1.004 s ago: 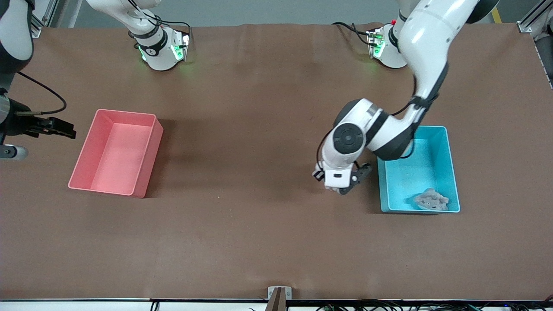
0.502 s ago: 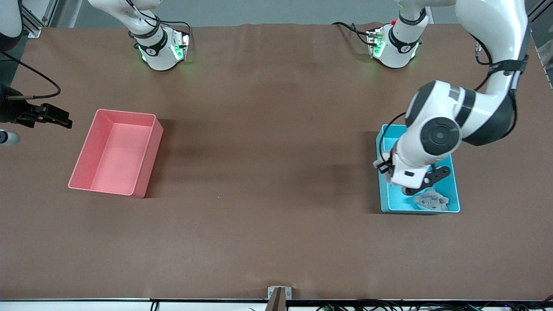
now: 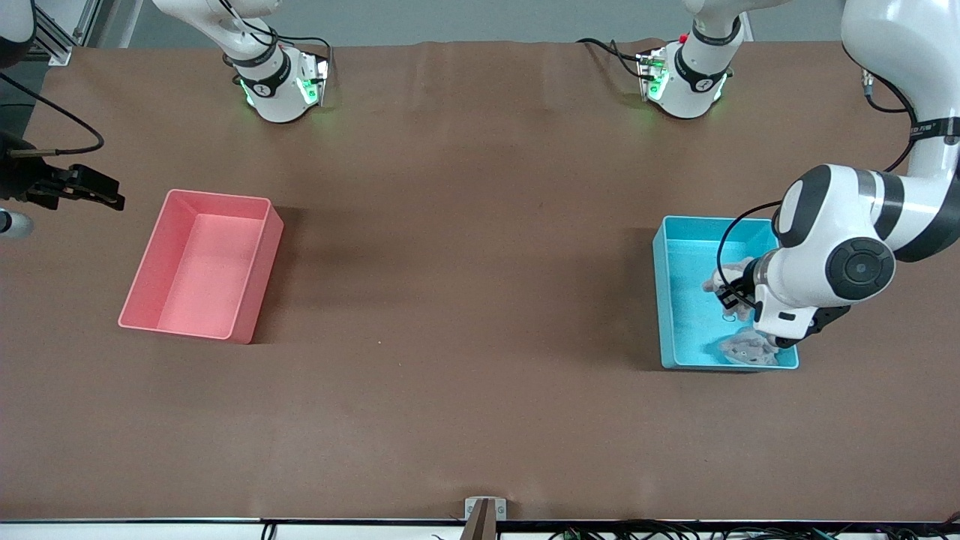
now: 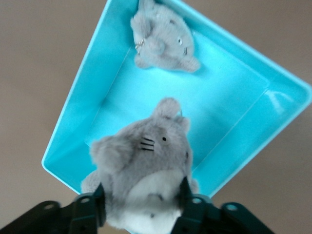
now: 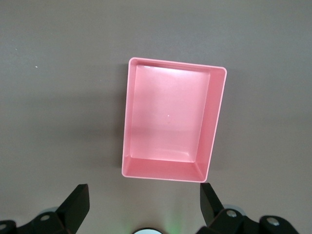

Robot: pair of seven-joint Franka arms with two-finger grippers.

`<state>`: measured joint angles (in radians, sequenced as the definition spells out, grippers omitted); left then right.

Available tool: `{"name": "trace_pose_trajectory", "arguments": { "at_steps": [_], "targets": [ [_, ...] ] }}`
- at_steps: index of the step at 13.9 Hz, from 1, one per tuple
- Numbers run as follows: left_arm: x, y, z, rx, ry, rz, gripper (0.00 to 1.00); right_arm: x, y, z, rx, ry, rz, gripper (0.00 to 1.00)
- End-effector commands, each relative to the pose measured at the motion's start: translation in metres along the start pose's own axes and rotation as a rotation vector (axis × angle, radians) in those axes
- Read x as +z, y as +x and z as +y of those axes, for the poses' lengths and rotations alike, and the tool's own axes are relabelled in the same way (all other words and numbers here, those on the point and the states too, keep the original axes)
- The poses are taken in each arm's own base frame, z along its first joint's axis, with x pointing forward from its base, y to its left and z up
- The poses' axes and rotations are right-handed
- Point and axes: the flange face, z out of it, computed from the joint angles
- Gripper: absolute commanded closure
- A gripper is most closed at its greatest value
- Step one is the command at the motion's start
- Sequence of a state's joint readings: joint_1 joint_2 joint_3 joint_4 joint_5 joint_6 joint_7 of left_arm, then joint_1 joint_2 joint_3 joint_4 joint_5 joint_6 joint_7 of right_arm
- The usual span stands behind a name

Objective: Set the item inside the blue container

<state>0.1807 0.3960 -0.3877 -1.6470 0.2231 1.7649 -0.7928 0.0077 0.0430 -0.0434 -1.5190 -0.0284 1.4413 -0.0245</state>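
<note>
The blue container (image 3: pixel 691 255) sits toward the left arm's end of the table, with one grey plush toy (image 3: pixel 747 349) lying in its corner nearest the front camera. My left gripper (image 4: pixel 141 196) is opening around a second grey plush toy (image 4: pixel 144 163) and hangs over the bin's inside; the front view shows that toy (image 3: pixel 723 282) peeking out beside the wrist. In the left wrist view the lying plush (image 4: pixel 164 36) rests against the bin's wall (image 4: pixel 222 85). My right gripper (image 5: pixel 144 201) waits open and empty over the table by the pink bin (image 5: pixel 168 122).
The pink bin (image 3: pixel 201 264) stands empty toward the right arm's end of the table. The right gripper (image 3: pixel 96 190) hovers beside it, toward the table's end. Both arm bases stand along the edge farthest from the front camera. Brown tabletop lies between the bins.
The left arm has swung with the plush from over the bare table beside the blue container to over its inside. The right gripper has drifted slightly toward the robots' side.
</note>
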Motion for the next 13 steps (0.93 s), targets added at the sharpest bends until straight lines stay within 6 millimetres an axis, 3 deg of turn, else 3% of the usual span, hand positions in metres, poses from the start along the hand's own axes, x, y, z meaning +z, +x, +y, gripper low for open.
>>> {"name": "trace_pose_trajectory", "arguments": {
  "at_steps": [1,3,7,10,13],
  "targets": [
    [-0.071,-0.015,-0.023,0.061,-0.039,0.109,0.00,-0.024,-0.013,0.003,0.013,-0.018,0.036,0.00],
    [-0.107,-0.025,-0.039,0.113,-0.038,0.134,0.00,-0.040,-0.013,0.006,0.013,-0.015,0.065,0.00],
    [-0.184,-0.050,-0.066,0.163,-0.058,0.189,0.00,-0.051,-0.017,0.008,0.019,-0.007,0.074,0.00],
    [-0.226,-0.079,-0.087,0.298,-0.061,0.213,0.00,-0.046,-0.023,0.001,0.010,-0.004,0.008,0.00],
    [-0.250,-0.109,-0.107,0.437,-0.018,0.217,0.00,-0.035,-0.037,-0.014,-0.025,-0.006,-0.053,0.00]
  ]
}}
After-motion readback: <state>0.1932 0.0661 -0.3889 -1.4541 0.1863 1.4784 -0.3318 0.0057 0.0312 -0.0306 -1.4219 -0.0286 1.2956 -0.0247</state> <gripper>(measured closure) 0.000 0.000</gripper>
